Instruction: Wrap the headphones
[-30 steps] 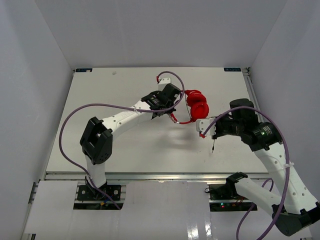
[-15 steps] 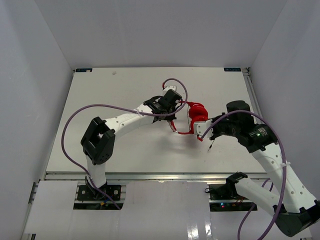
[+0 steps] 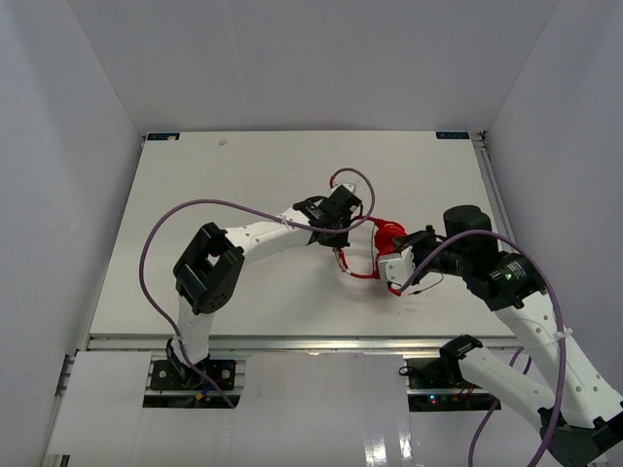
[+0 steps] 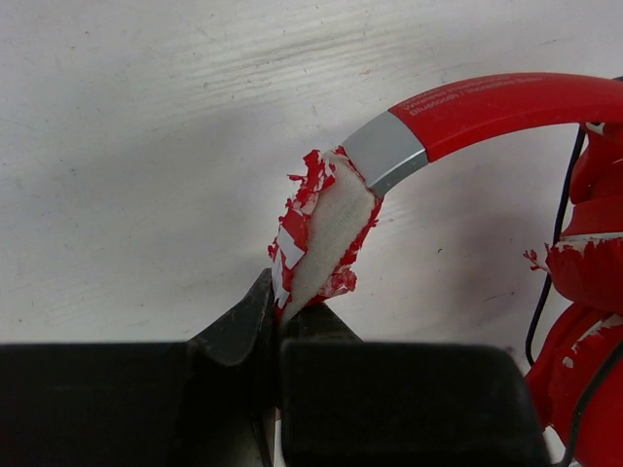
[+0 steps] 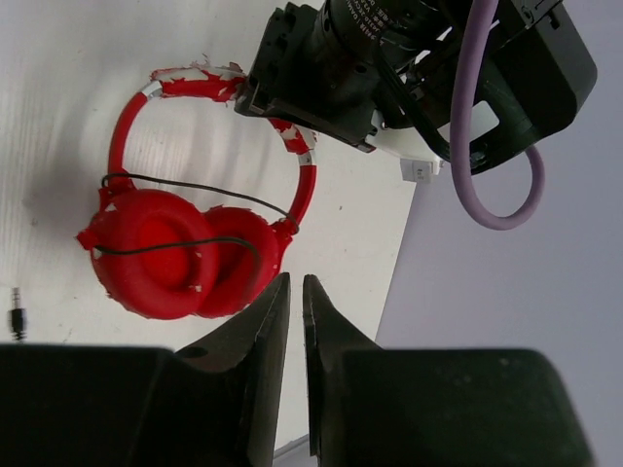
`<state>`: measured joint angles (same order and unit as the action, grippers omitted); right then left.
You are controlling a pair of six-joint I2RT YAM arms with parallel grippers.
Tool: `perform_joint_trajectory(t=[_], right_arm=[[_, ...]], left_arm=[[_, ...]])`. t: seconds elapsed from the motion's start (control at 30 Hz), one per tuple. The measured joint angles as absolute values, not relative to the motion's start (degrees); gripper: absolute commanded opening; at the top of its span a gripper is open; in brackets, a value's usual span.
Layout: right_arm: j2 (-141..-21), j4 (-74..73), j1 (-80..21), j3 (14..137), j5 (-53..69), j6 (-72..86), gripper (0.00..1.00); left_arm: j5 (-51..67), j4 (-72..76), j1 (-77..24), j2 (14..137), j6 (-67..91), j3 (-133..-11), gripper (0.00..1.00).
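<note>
The red headphones [image 3: 387, 236] lie mid-right on the table, ear cups together. My left gripper [image 3: 341, 235] is shut on the torn red-and-white padding of the headband [image 4: 321, 233]; its jaws [image 4: 275, 311] pinch the lower end. My right gripper [image 3: 395, 274] hovers just beside the ear cups [image 5: 165, 258], jaws nearly closed [image 5: 292, 284], and appears to pinch the thin black cable [image 5: 195, 187]. The cable crosses both cups, and a loop of it [image 3: 428, 284] trails right of the gripper. Its plug [image 5: 15, 316] rests on the table.
The white table [image 3: 224, 195] has a metal rail along its front edge [image 3: 292, 341] and white walls on three sides. The left arm's purple cable [image 3: 195, 206] arcs over the table's left half. The right arm's purple cable [image 3: 531, 258] loops above its wrist.
The headphones have moved nearer to the front and slightly right. The left gripper followed with the headband. The cable, which hung straight from the right gripper, now forms a loop.
</note>
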<state>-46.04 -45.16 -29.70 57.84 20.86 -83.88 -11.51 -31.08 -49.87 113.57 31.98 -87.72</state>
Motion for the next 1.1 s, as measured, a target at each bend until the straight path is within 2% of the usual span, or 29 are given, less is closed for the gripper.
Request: perform_joint_trajectory(t=[0.4, 0.5, 0.57, 0.67, 1.0, 1.1], right_arm=[[-46.13, -38.91, -30.02, 53.14, 16.67, -82.02, 0.2], [-46.2, -38.76, -29.97, 53.08, 17.2, -79.26, 0.31], [-46.22, -39.36, -29.65, 53.09, 18.51, -76.95, 0.46], [-46.05, -40.51, -28.45, 53.1, 21.6, -72.18, 0.58], [-50.54, -41.65, -15.17, 56.79, 34.85, -52.34, 0.65], [-54.24, -41.27, -8.74, 58.72, 40.74, -46.66, 0.74]], left_arm=[[-6.67, -29.92, -53.89, 112.95, 25.91, -84.85, 0.0], [-8.02, -29.7, -54.96, 111.6, 25.93, -82.15, 0.0], [-10.08, -29.84, -55.21, 110.41, 26.49, -80.27, 0.0], [-13.33, -29.93, -54.64, 107.87, 28.31, -77.36, 0.0], [-19.69, -26.97, -52.89, 87.92, 32.77, -67.34, 0.0], [-19.37, -25.51, -52.61, 82.2, 33.51, -65.9, 0.0]])
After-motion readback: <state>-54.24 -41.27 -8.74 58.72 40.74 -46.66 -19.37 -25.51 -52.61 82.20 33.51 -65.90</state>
